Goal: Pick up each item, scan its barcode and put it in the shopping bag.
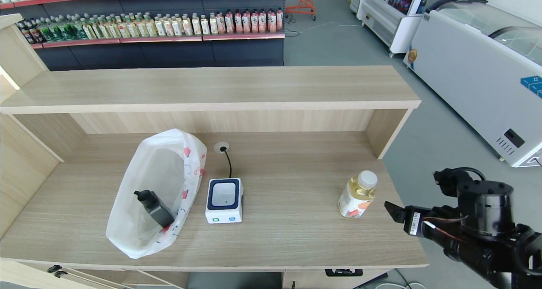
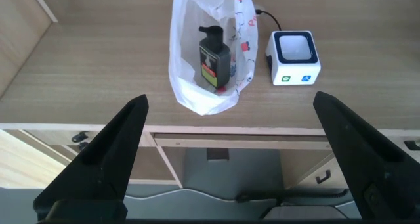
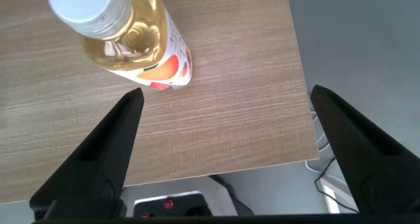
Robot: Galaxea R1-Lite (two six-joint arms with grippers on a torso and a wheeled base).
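Found right end effector (image 3: 226, 99) open near bottle (image 3: 131, 46), likely lining up the pick; left end effector (image 2: 230, 102) open, parked before shopping bag (image 2: 190, 86)

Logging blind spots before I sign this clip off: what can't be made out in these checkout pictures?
- Barcode on the drink bottle: in the head view the label print is too small to read. In the right wrist view the bottle is seen from above, so its cap and shoulder cover most of the label.
- Base of the pump bottle: in the head view the folded wall of the shopping bag hides it.
- Far end of the scanner cable: in the head view it drops into the desk hole.
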